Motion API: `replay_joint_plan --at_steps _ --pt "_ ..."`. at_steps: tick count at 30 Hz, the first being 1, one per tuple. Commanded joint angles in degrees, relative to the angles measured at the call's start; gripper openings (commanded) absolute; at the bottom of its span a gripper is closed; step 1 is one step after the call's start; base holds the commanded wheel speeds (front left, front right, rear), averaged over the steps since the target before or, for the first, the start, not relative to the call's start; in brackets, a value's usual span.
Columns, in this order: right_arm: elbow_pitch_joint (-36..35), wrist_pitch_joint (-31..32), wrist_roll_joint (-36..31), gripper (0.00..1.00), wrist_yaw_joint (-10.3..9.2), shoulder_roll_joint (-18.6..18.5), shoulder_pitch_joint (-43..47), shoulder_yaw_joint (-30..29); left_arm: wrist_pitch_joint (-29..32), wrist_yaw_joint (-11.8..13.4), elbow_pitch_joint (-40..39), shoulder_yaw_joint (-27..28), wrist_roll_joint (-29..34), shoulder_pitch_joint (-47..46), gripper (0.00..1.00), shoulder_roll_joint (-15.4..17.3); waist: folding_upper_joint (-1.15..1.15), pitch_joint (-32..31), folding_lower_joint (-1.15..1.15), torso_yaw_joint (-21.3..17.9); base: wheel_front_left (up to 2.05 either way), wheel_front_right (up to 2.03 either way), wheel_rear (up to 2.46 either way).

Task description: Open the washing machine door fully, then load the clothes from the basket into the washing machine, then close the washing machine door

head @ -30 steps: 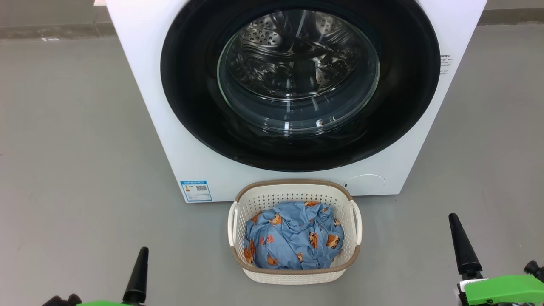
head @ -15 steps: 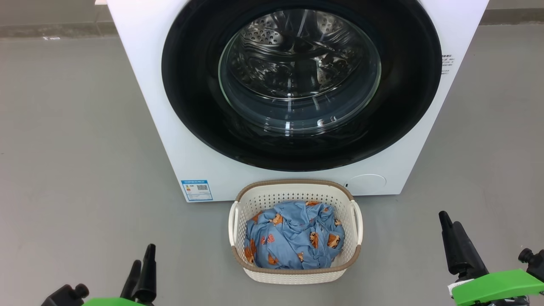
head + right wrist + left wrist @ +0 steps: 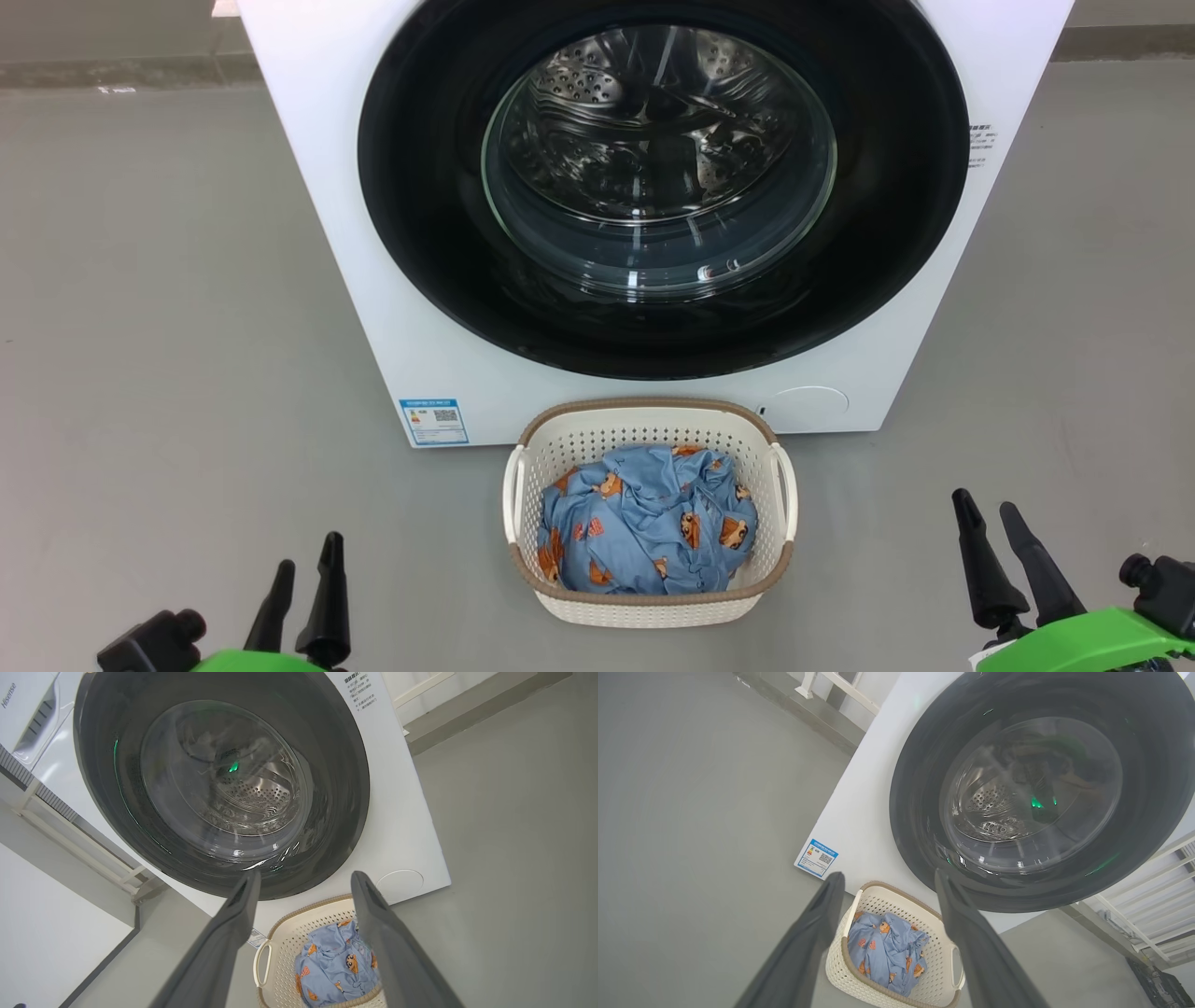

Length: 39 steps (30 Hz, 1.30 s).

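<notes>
Left gripper [image 3: 308, 553] is held well above the grey floor [image 3: 168, 327], its two dark fingers spread apart with nothing between them. Right gripper [image 3: 984, 502] is just as open and empty on the other side. Between them, well apart from both, the basket [image 3: 653, 609] sits on the floor just in front of the washing machine [image 3: 308, 140], with the clothes [image 3: 644, 527] crumpled inside it. The washing machine door [image 3: 420, 187] is shut, and the steel drum [image 3: 597, 84] shows through its glass.

Washing machine door [image 3: 420, 187] shut; clothes [image 3: 644, 527] (bear-print blue) bunched in basket [image 3: 653, 609] before it.
</notes>
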Motion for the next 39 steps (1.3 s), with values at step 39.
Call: replay_joint_plan --at_steps 39 --pt "-0.94 -7.13 -25.27 1.0 0.09 -2.49 0.72 1.78 -7.06 -0.55 -2.15 0.72 33.92 -1.89 1.0 1.55 0.0 -0.22 0.0 0.83 0.0 0.0 0.0"
